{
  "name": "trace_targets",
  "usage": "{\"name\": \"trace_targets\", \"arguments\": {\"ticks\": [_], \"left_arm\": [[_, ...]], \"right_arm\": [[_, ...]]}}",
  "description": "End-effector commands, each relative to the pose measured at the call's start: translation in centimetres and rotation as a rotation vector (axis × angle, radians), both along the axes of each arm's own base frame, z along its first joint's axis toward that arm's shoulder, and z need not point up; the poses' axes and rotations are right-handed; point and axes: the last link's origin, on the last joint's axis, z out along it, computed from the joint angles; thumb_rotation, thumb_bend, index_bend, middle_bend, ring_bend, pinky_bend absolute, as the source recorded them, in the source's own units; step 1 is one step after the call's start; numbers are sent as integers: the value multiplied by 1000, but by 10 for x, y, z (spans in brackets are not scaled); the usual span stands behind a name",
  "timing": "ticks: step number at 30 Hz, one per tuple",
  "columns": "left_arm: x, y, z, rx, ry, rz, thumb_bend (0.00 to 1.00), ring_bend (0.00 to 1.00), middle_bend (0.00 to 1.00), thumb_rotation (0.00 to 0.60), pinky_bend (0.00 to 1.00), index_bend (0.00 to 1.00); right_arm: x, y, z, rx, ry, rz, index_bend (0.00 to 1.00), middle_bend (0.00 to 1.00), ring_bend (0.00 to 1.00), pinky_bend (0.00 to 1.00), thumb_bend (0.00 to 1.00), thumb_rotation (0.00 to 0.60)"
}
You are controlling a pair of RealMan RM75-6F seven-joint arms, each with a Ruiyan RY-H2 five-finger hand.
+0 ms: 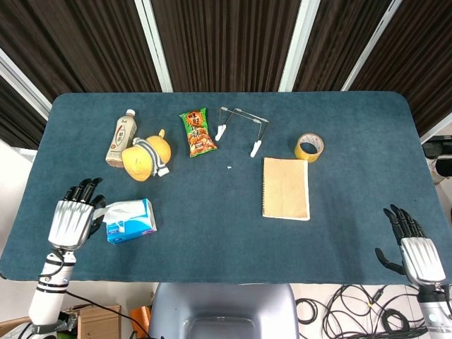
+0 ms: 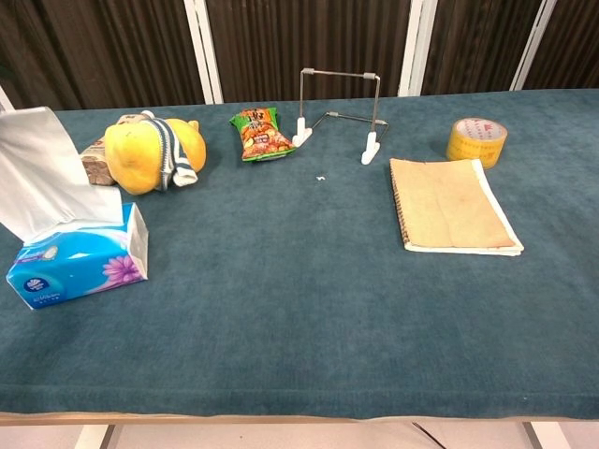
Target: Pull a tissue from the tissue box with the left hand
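Head view, left hand: the left hand point(image 1: 70, 222) is raised just left of the box point(image 1: 130, 220); fingers lie close together, grip hidden from above.
Head view, tissue: white tissue point(image 1: 113, 209) runs from the box slot toward the fingers.
Head view, right hand: the right hand point(image 1: 415, 256) idles far off, fingers spread, holding nothing.
Chest view, tissue: the tissue point(image 2: 42, 173) is stretched up and left, its lower end in the box point(image 2: 80, 267); the hand is out of frame.
Risk: the light box may lift or drag with the pull; the sheet may tear or slip from a weak pinch.

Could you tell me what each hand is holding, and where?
The left hand holds the tissue by its upper end, out of frame; the right hand holds nothing.
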Motion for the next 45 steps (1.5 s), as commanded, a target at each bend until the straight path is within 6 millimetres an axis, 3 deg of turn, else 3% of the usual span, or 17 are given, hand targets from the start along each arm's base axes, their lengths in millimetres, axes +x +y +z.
{"name": "trace_targets", "arguments": {"ticks": [1, 6, 18, 33, 39, 45], "left_arm": [[3, 0, 7, 20, 4, -6, 462, 191, 217, 600, 359, 609], [4, -11, 26, 75, 4, -24, 460, 191, 217, 600, 359, 609], [-23, -34, 66, 70, 11, 73, 461, 191, 218, 600, 359, 609], [-84, -26, 42, -73, -28, 170, 465, 181, 215, 600, 360, 601], [-92, -24, 31, -123, -72, 151, 463, 159, 174, 600, 359, 479], [-98, -21, 27, -124, -86, 167, 413, 99, 58, 600, 361, 160]], "right_arm": [[0, 0, 0, 2, 1, -1, 37, 0, 0, 146, 271, 600], [0, 0, -1, 10, 2, -3, 37, 0, 0, 147, 271, 600], [2, -2, -3, 20, 6, -3, 37, 0, 0, 148, 271, 600], [3, -3, -7, 34, 12, -10, 37, 0, 0, 148, 271, 600], [4, -2, -8, 36, 16, -12, 37, 0, 0, 150, 271, 600], [5, -3, -9, 36, 17, -8, 37, 0, 0, 150, 270, 600]]}}
